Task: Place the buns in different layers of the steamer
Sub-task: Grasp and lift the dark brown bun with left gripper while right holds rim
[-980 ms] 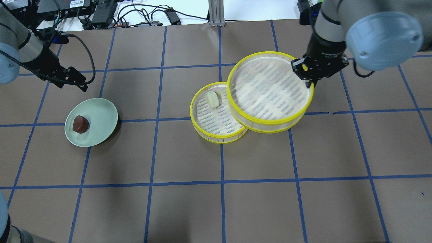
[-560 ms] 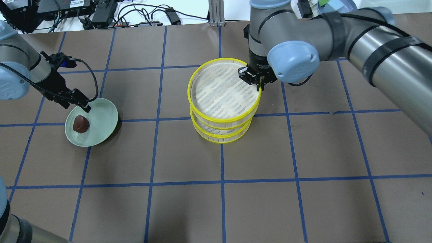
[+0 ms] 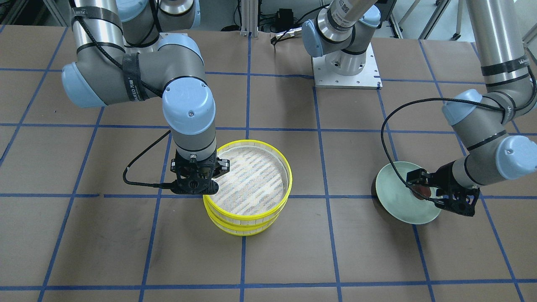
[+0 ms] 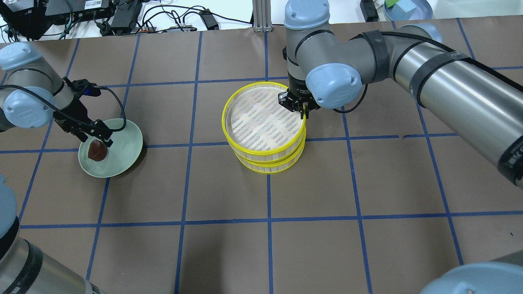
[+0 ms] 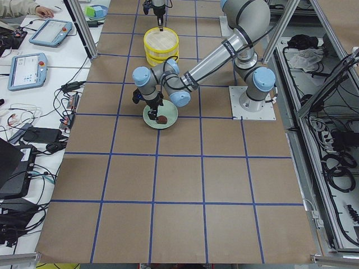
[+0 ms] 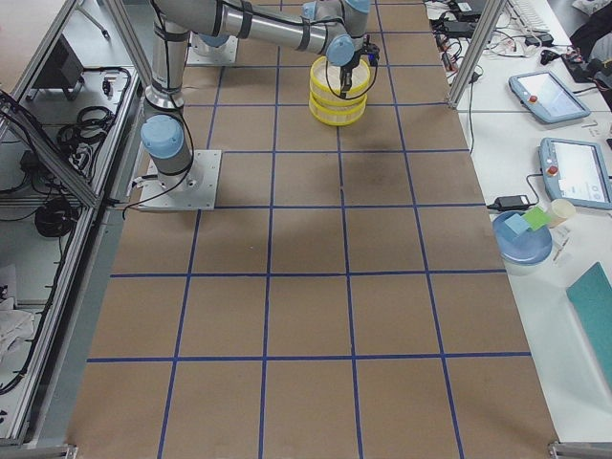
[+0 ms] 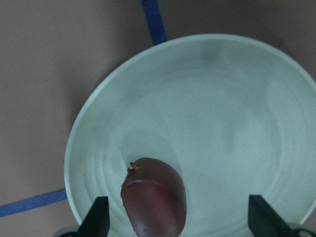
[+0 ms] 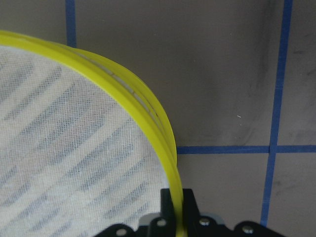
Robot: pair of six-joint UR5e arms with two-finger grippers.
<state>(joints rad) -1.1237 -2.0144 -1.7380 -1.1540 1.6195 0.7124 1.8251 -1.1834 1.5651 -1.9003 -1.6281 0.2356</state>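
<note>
The right hand [image 4: 303,111] is clamped on the yellow rim of the upper layer [image 4: 261,118], one finger inside the rim and one outside, as the right wrist view shows with the rim running up from between the fingers [image 8: 190,205]. From this hand the upper layer spreads away toward the robot's left and a little nearer the robot. Directly beneath it sits the lower layer [image 4: 267,165], stacked almost in line and peeking out on the robot's side. The upper layer covers the inside of the lower one. Whether the upper layer rests with its full weight on the lower one cannot be told.

The left hand [image 4: 102,136] hangs low over the pale green plate [image 4: 124,149] with its fingers spread wide and holding nothing. The dark brown bun [image 7: 154,202] lies on the plate just below the hand, in the gap between the two fingertips [image 7: 98,219], nearer to one than the other and touching neither. Plate and stacked layers stand well apart on the counter [image 4: 229,253].
</note>
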